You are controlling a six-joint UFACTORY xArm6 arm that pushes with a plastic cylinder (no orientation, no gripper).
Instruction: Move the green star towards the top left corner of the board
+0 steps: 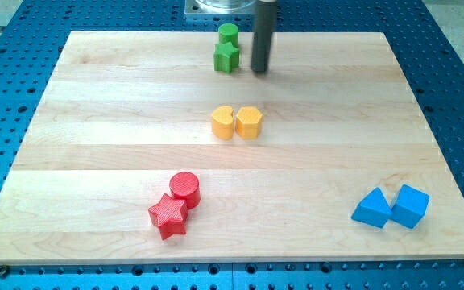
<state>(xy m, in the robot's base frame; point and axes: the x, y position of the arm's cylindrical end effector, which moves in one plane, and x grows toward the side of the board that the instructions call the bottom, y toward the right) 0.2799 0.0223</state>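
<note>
The green star (pixel 226 58) lies near the top edge of the wooden board (pixel 95 121), a little left of centre. A green cylinder (pixel 229 34) touches it on the side towards the view's top. My tip (pixel 260 71) is just to the right of the green star, a small gap away and not touching it. The rod comes down from the view's top.
A yellow heart-like block (pixel 223 122) and a yellow hexagonal block (pixel 249 122) sit together mid-board. A red cylinder (pixel 185 189) and red star (pixel 168 216) sit at bottom left of centre. Two blue blocks (pixel 372 209) (pixel 410 205) sit at bottom right.
</note>
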